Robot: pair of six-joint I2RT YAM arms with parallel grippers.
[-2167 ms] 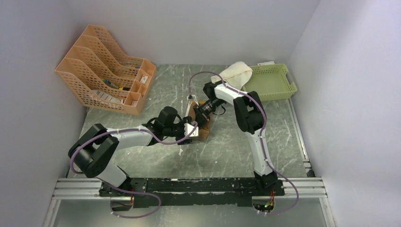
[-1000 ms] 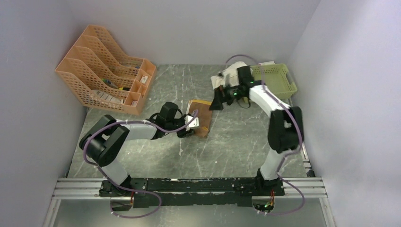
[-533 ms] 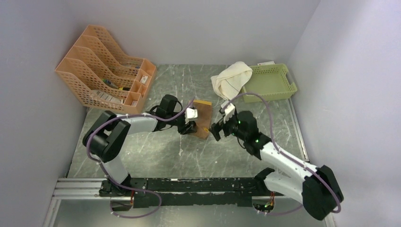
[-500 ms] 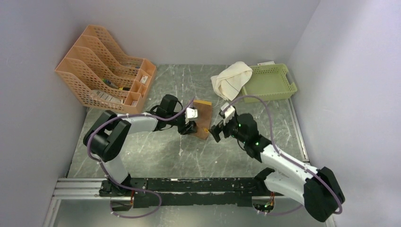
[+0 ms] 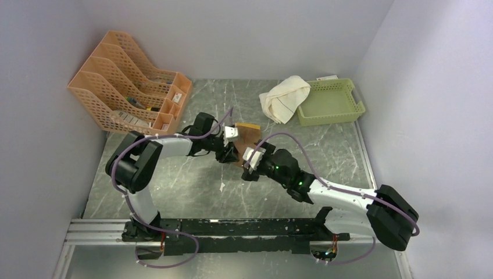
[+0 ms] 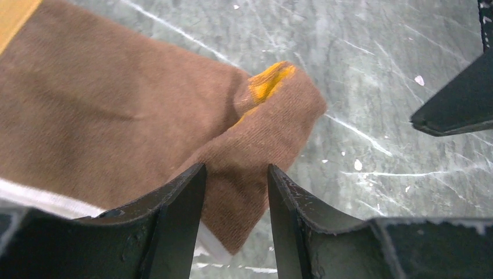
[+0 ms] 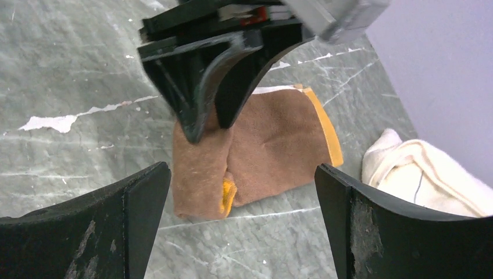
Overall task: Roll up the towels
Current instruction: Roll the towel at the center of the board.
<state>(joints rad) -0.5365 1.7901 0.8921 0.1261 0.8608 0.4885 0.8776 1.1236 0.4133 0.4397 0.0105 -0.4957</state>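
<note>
Brown towel (image 6: 87, 110) mid-roll: left end effector (image 6: 235, 174) clamped on its fold; right end effector (image 7: 239, 171) apart, just beside. Next, judged: right grips the roll's near end.

We've got left gripper (image 6: 236, 174) pinching the folded-over corner of the brown towel (image 6: 104, 110), yellow edge (image 6: 268, 81) peeking at the fold; towel lies on marble table (image 6: 372, 70); right gripper fingertip (image 6: 459, 107) top right, clear of cloth
</note>
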